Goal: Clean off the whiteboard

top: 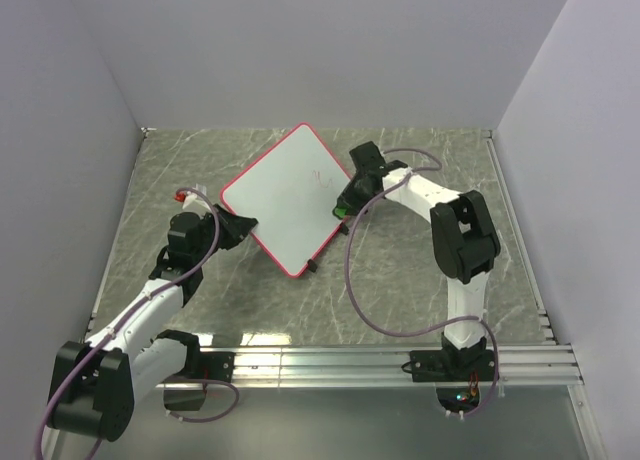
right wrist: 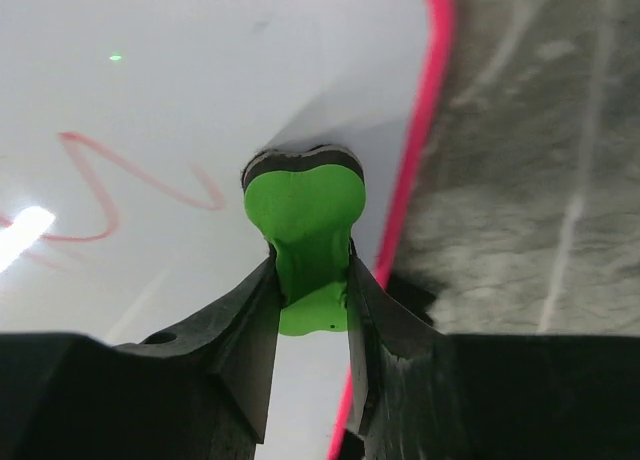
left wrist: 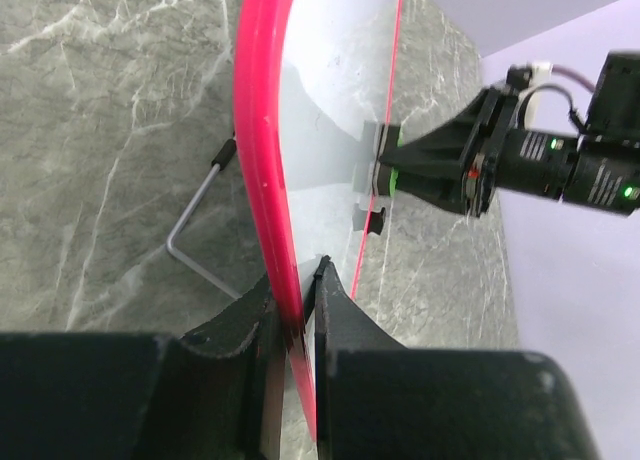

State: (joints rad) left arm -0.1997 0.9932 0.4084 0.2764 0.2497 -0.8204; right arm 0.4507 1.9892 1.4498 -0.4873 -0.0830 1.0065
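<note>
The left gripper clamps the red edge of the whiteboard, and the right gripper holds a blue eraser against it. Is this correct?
No: the eraser in the right gripper is green, not blue, as the right wrist view shows. The left gripper does clamp the whiteboard edge.

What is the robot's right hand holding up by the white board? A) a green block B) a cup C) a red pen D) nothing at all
A: in the right wrist view, the right gripper is shut on a green block, held up at the whiteboard near the red scribble.
</note>
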